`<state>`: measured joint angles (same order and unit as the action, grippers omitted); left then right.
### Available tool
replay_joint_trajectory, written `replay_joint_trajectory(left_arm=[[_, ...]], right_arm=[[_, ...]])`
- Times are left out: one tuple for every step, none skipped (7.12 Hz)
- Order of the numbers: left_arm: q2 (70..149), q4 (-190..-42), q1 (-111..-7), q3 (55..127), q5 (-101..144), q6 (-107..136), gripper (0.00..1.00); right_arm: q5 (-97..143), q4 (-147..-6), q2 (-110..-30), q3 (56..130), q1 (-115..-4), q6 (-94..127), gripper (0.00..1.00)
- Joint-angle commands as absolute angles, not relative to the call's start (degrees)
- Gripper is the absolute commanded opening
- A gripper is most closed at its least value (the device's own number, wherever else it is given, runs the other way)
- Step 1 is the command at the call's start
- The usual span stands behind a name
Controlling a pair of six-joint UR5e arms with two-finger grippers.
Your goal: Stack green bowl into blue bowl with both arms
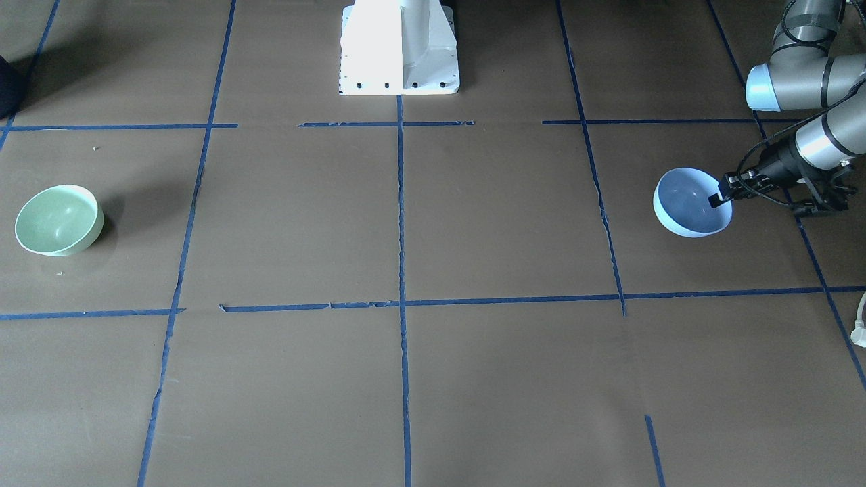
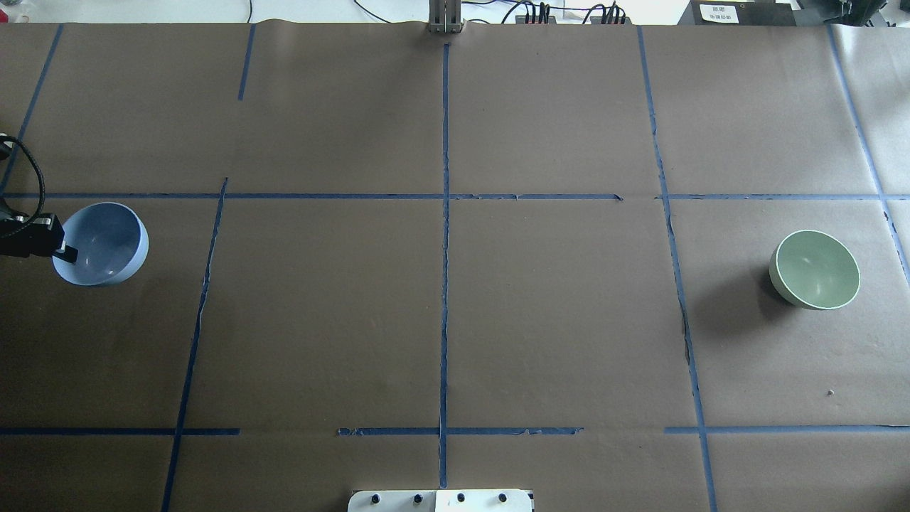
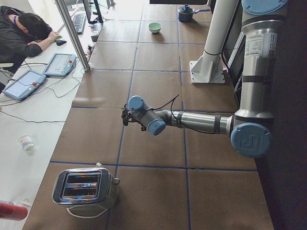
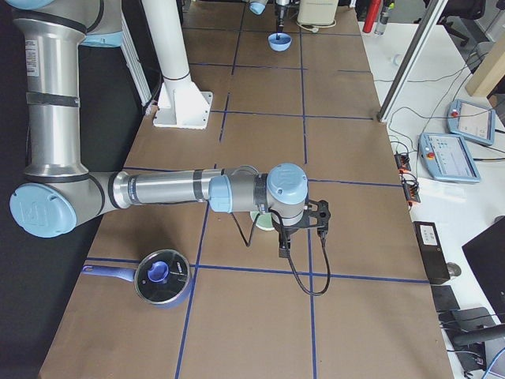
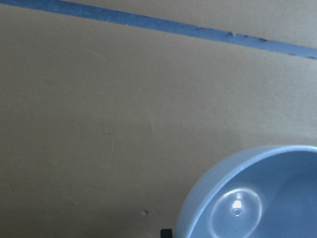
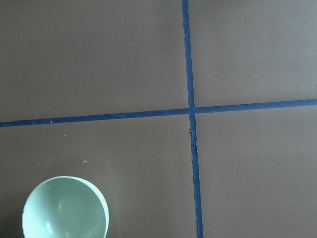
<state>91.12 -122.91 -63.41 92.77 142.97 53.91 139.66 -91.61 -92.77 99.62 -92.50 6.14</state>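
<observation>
1. As the overhead view runs from the robot's left to its right, we report in that order. At the far left, the left gripper (image 2: 62, 250) is closed on the blue bowl (image 2: 106, 242). It pinches the rim on the side away from the table's middle, with one finger inside the wall and one outside. We cannot tell whether the bowl's base is clear of the table (image 2: 455, 320).
2. The two bowls lie well apart, at opposite ends of the taped table.
3. At the right, the green bowl (image 2: 815, 269) sits upright on the table with nothing touching it. The right gripper (image 4: 285, 243) hangs high above the table near this bowl. It shows only in the side view, and it is fully open. Its wrist camera looks down on the bowl from well above.
4. In our judgement the task is at an early stage. One grasp is made, on the blue bowl. What is left is taking up the green bowl, bringing the two bowls together, and seating the green one inside the blue one.
5. Count, left to right: one toaster (image 3: 85, 188) beyond the left end, one blue bowl, one green bowl, and one lidded pot (image 4: 162, 278) beyond the right end. There are two arms, each with one gripper.
</observation>
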Motion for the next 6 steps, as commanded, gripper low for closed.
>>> replay_joint_trajectory(left_arm=[[101.63,-115.58,-62.16,96.41,141.52,66.45,0.0],[107.08,-115.4,-57.09,96.42,137.5,73.58,0.0],[112.71,-113.75,-49.91,96.07,130.67,80.96,0.0],[119.81,-109.21,-41.57,95.19,121.9,87.91,0.0],[124.23,-108.12,-37.05,93.1,116.77,89.02,0.0],[126.28,-108.63,-34.65,91.68,116.28,89.12,0.0]], right_arm=[[139.48,-90.54,-93.34,99.49,-91.59,6.23,1.0],[139.48,-88.35,-94.3,99.32,-91.58,6.33,1.0],[139.48,-87.46,-94.92,99.32,-91.58,6.42,1.0],[139.57,-87.45,-94.92,99.32,-91.58,6.42,1.0],[139.66,-87.54,-94.92,99.23,-91.5,6.5,1.0],[139.66,-87.54,-95.01,99.23,-91.23,6.5,1.0]])
